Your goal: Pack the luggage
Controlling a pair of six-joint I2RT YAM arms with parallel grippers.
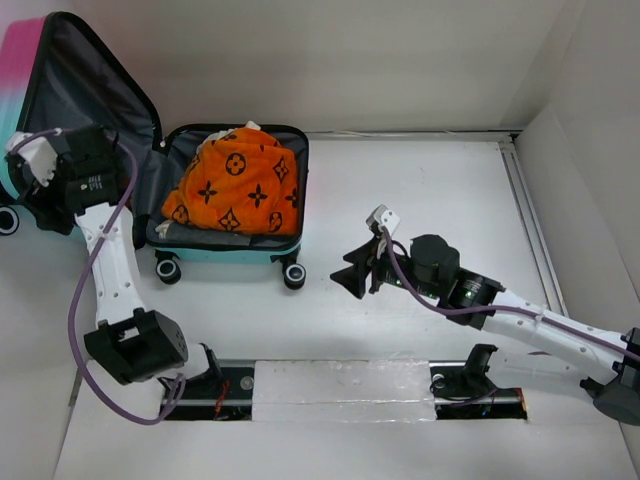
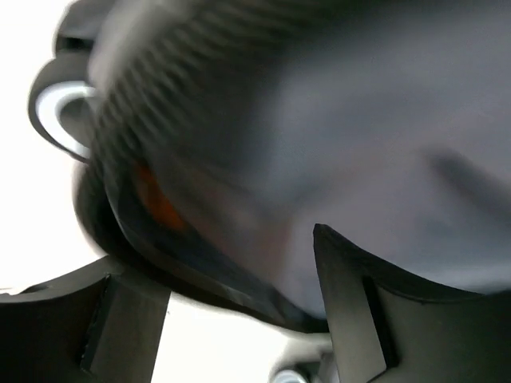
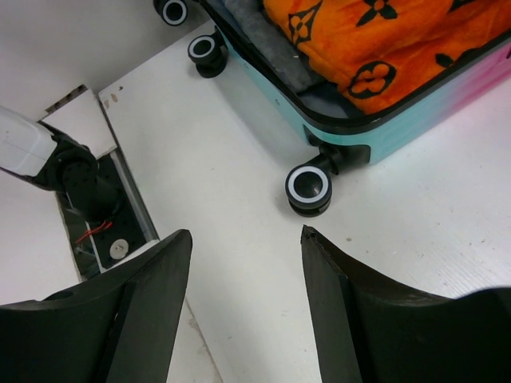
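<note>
The luggage (image 1: 228,249) lies open at the back left, its teal base holding an orange cloth (image 1: 243,180) with dark flower marks. The grey-lined lid (image 1: 85,85) stands up to the left. My left wrist (image 1: 85,175) is at the lid's lower edge. In the blurred left wrist view the lid's black rim (image 2: 200,275) runs between the spread fingers of my left gripper (image 2: 231,263). My right gripper (image 1: 350,275) hovers open and empty over bare table, right of the base's front wheel (image 3: 308,187). The right gripper (image 3: 246,233) holds nothing.
Two black-and-white wheels (image 1: 167,267) (image 1: 293,275) stick out at the base's near side, and another wheel (image 2: 68,120) shows beside the lid. White walls (image 1: 580,200) close the table at back and right. A slot with the arm mounts (image 1: 340,390) runs along the near edge.
</note>
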